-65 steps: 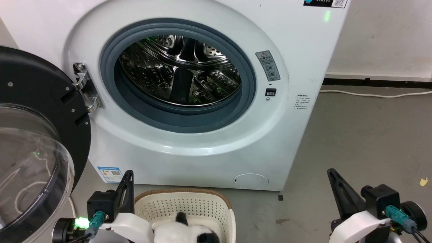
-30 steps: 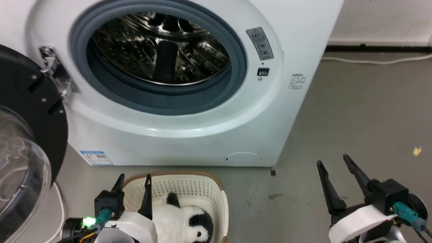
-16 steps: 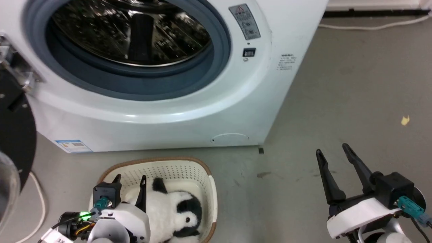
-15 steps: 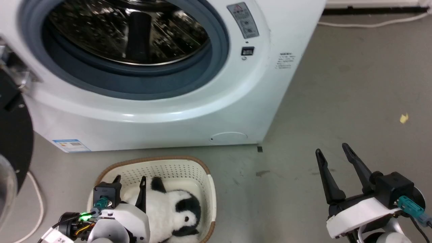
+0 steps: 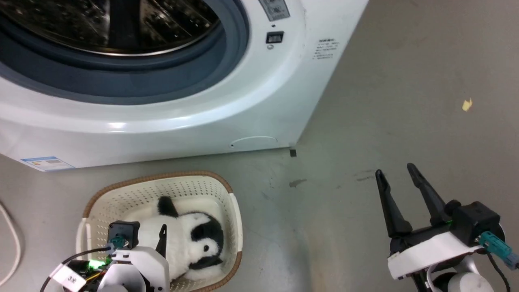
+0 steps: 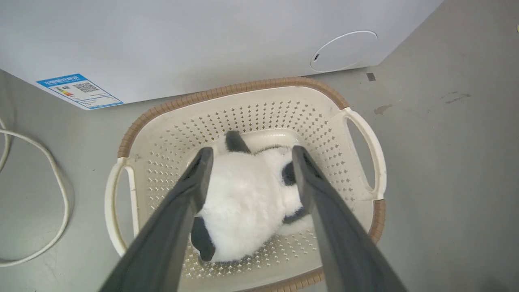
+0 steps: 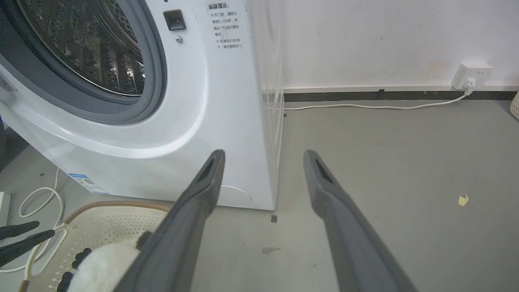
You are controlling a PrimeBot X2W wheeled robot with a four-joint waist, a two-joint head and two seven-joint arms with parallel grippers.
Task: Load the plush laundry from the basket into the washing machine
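The fluffy white plush laundry (image 6: 243,202), with black head markings and limbs, lies inside the cream-white perforated plastic basket (image 6: 251,85) with the brown woven-look rim. The basket stands on the grey concrete floor (image 5: 365,121), just in front of the large white front-loading washing machine (image 5: 170,125). The machine's round grey-gasketed opening is uncovered and the shiny perforated steel drum (image 5: 121,24) shows inside. The left gripper (image 6: 251,151) hangs over the basket with its two long dark fingers (image 6: 190,190) spread wide, one on each side of the plush's white body. They are not closed on it, and whether the tips touch the fur cannot be told. In the head view the toy's face is turned up toward the camera, beside the basket's right wall. The right gripper (image 5: 394,169) is held above bare floor, well apart from the basket on its right, its fingers parted and holding nothing. A white cable (image 6: 40,162) loops on the floor to the left of the basket, and a small yellow scrap (image 5: 467,104) lies far off to the right.
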